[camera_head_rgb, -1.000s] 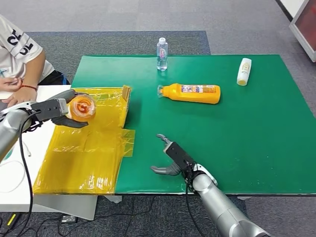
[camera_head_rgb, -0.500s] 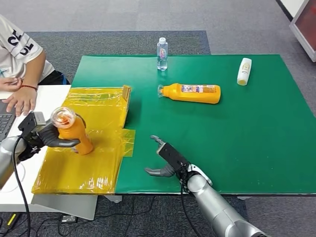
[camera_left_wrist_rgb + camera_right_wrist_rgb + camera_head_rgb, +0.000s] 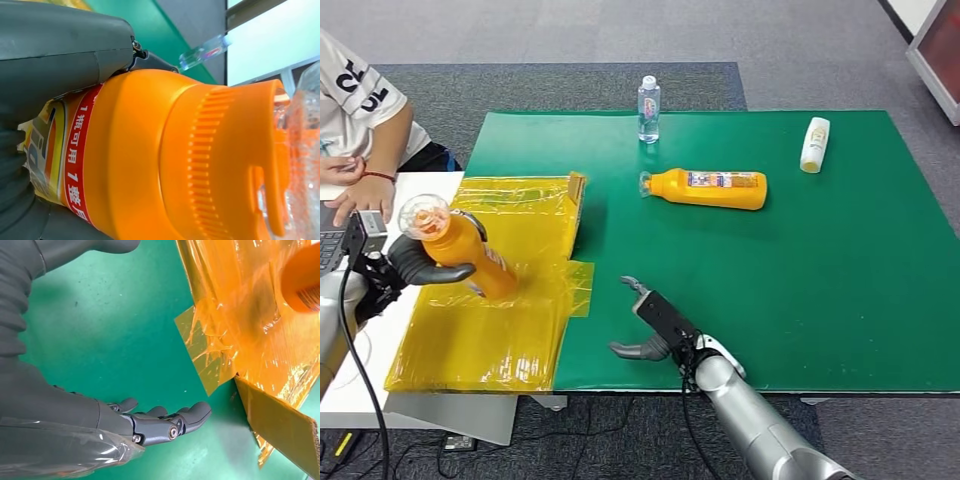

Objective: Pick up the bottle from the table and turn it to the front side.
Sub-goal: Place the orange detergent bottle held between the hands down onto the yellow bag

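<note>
My left hand (image 3: 418, 265) grips an orange bottle (image 3: 463, 255) with a clear cap, tilted over the yellow film sheet (image 3: 493, 320); its base points toward the green mat and its cap up and to the left. In the left wrist view the orange bottle (image 3: 158, 155) shows its red label band, with my left hand (image 3: 56, 55) wrapped around it. My right hand (image 3: 652, 325) hovers open above the green mat (image 3: 810, 260) near the front edge, fingers spread. The right wrist view shows that right hand (image 3: 113, 415) empty beside the film sheet (image 3: 241, 325).
A second orange bottle (image 3: 709, 189) lies on its side mid-mat. A small clear water bottle (image 3: 648, 109) stands at the far edge, and a white bottle (image 3: 814, 145) lies at the far right. A person (image 3: 361, 120) sits at the white table (image 3: 343, 350) on the left.
My left hand has swung the orange bottle from cap-facing-me down over the yellow sheet, then tilted it so its base points toward the mat. My right hand drifted slightly left and nearer.
</note>
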Robot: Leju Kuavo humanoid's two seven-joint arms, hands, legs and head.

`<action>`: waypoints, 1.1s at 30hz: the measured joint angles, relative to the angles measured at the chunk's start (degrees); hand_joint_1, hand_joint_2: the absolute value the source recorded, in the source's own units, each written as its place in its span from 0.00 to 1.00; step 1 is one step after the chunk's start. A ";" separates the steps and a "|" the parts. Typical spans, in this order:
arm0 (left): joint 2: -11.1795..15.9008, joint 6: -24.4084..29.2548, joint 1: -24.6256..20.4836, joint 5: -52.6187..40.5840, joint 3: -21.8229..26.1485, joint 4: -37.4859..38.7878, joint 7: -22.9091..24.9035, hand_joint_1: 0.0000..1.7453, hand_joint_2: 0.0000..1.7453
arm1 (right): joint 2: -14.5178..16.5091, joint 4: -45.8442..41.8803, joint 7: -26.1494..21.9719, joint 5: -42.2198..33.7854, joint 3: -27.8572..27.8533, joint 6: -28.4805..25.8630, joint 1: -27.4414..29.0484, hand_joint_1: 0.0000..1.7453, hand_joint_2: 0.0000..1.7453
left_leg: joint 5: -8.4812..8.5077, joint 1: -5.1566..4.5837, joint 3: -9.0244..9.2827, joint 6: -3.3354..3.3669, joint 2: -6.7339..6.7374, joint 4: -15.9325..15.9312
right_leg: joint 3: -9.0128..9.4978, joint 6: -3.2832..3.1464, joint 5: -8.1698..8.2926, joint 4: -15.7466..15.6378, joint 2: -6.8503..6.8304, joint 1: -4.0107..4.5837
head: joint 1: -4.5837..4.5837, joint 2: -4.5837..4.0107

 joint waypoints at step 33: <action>-18.05 2.44 -49.81 -16.66 -63.39 25.27 32.30 1.00 1.00 | 3.39 6.33 0.85 -0.26 3.27 -0.44 -2.26 0.00 1.00 | 0.19 -0.21 0.06 0.30 -0.02 -0.03 | 0.30 0.36 0.38 -0.37 0.00 -0.21 | 0.00 0.00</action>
